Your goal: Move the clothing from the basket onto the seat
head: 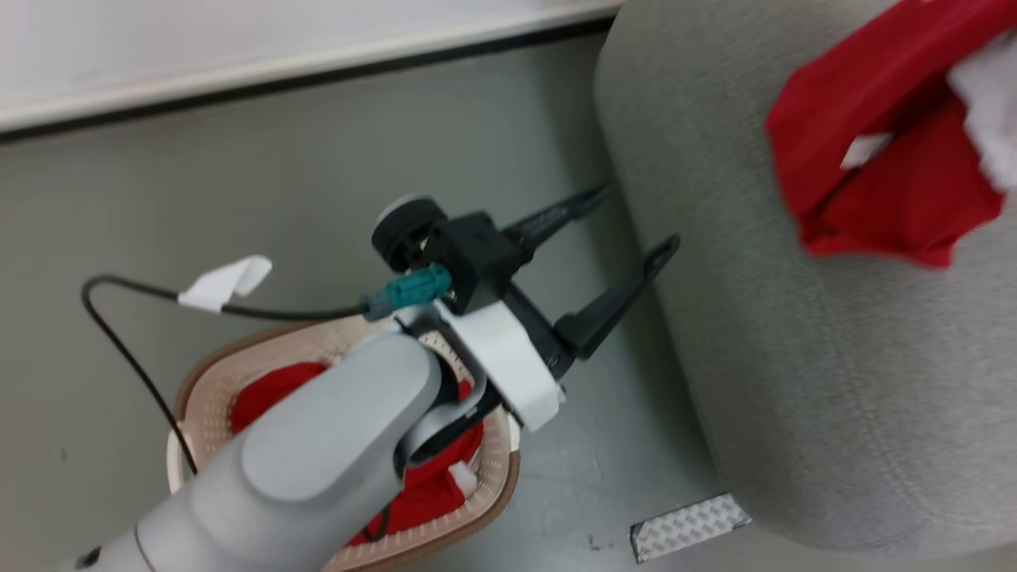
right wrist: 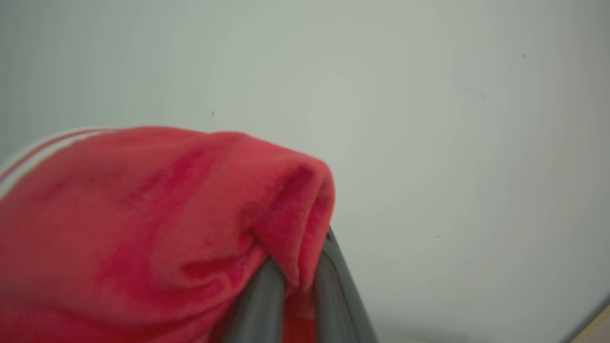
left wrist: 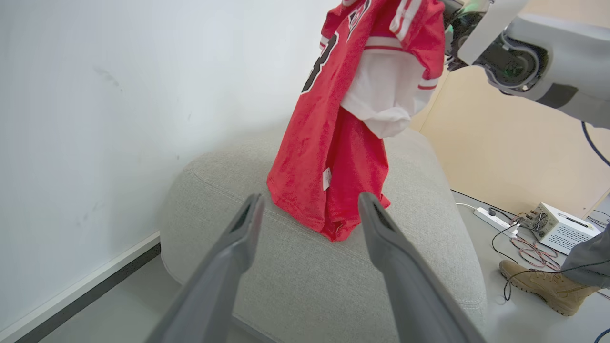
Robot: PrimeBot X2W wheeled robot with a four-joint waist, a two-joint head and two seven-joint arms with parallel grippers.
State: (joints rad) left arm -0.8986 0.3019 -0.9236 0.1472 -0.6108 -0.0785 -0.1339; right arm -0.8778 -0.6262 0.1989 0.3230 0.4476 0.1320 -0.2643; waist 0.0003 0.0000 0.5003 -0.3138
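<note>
A red jersey [left wrist: 333,157] with white panels and dark lettering hangs upright over the light-grey sofa [left wrist: 310,286], its lower hem resting on the seat. My right gripper [right wrist: 298,281] is shut on a fold of this jersey [right wrist: 143,224], fingertips buried in cloth. In the head view the jersey [head: 882,159] shows at the upper right over the sofa [head: 794,357]. My left gripper [head: 642,214] is open and holds nothing, hovering above the floor between basket and sofa edge. The cream basket [head: 199,373] lies under my left forearm with more red clothing [head: 270,397] inside.
A white wall and dark baseboard run behind the sofa. A person's tan boot [left wrist: 538,286], a power strip [left wrist: 493,221], cables and a white box [left wrist: 562,228] lie on the floor beyond the sofa. A metal plate [head: 687,524] sits on the floor by the sofa.
</note>
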